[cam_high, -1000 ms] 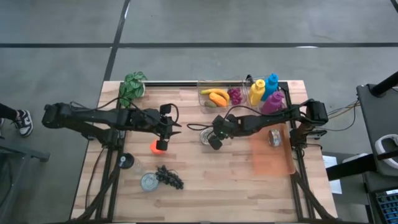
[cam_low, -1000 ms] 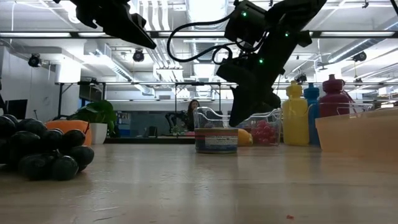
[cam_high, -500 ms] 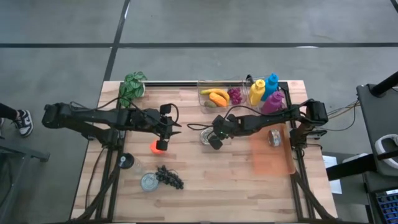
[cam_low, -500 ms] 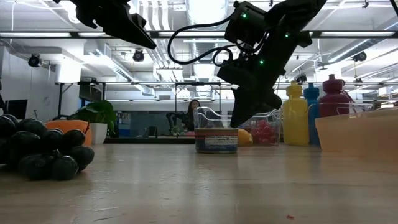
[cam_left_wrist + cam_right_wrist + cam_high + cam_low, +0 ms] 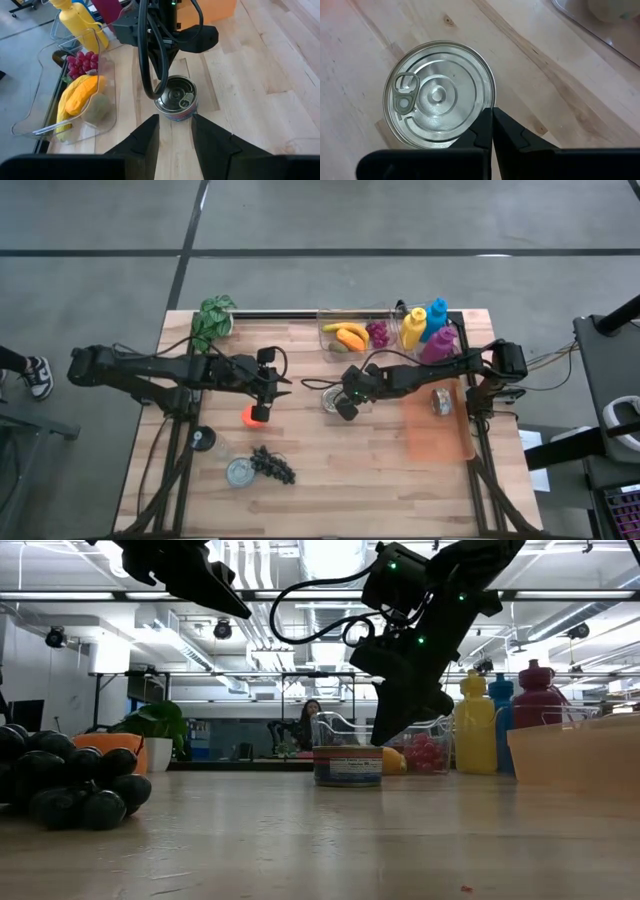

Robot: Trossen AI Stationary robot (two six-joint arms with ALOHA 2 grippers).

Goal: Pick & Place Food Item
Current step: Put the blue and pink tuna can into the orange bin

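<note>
A silver tin can (image 5: 332,400) with a ring-pull lid (image 5: 437,95) stands upright on the wooden table (image 5: 330,470) near its middle. My right gripper (image 5: 492,117) is shut and slants down, its tip just over the can's rim on the side toward the table's right edge (image 5: 383,735). My left gripper (image 5: 175,120) hangs open and high over the table's left half (image 5: 274,386), pointing at the can (image 5: 176,97), nothing between its fingers. A small orange-red food item (image 5: 255,415) lies on the table just nearer than it. My right gripper's shut fingertips (image 5: 490,125) stand right at the can's rim (image 5: 487,102), coming slanting down from the table's right side. I cannot tell whether they touch it. The can rests on its base on the table.
A clear bin (image 5: 330,340) with banana, mango and red grapes stands at the far edge beside yellow, blue and magenta bottles (image 5: 425,328). An orange tray (image 5: 435,435) at the right holds another can. Dark grapes (image 5: 272,465) and a can (image 5: 238,472) lie near-left; a plant (image 5: 213,318) far-left.
</note>
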